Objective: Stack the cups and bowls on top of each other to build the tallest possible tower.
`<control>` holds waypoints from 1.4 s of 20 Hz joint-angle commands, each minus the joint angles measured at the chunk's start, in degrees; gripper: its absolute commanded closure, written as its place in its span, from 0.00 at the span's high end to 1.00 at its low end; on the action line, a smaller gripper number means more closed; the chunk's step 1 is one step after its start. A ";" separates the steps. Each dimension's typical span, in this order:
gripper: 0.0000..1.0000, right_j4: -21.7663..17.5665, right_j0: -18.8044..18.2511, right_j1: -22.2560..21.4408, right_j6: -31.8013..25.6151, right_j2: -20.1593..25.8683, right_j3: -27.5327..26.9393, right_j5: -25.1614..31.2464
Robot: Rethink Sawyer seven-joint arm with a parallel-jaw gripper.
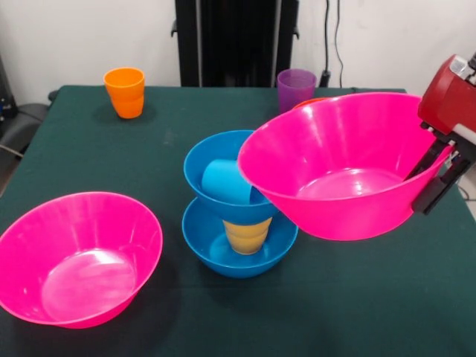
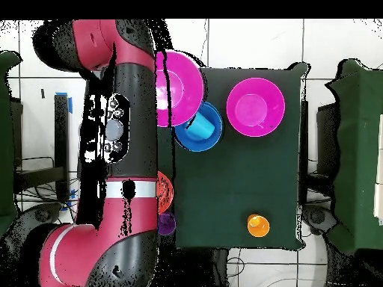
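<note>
My gripper point(image 1: 431, 181) is shut on the right rim of a large pink bowl point(image 1: 342, 167), holding it tilted in the air just right of the tower. This bowl shows in the overhead view point(image 2: 179, 84) partly under my arm. The tower point(image 1: 236, 204) is a blue bowl point(image 1: 239, 249), a yellow cup point(image 1: 247, 235), a second blue bowl point(image 1: 216, 160) and a light blue cup point(image 1: 225, 183) inside it; from above only the top bowl point(image 2: 212, 134) and cup point(image 2: 199, 125) show. The second pink bowl point(image 1: 78, 256) sits upright front left. The red cup is hidden.
An orange cup point(image 1: 124, 91) stands at the far left and a purple cup point(image 1: 296, 87) at the far middle. An orange-red bowl point(image 2: 165, 190) lies by the table edge, mostly under my arm point(image 2: 112, 149). The held bowl's rim overlaps the upper blue bowl in the front view.
</note>
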 commanded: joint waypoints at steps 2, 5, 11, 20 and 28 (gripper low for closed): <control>0.00 -0.52 1.80 -3.49 -9.56 2.35 5.78 9.01; 0.00 0.68 2.36 -4.47 -6.84 3.14 8.20 11.36; 0.00 -0.25 3.69 -5.90 -3.03 2.01 11.73 15.68; 0.00 -3.69 3.74 -7.14 -2.82 1.69 16.41 10.08; 0.00 -7.94 4.74 -8.25 -3.02 -0.70 21.35 2.33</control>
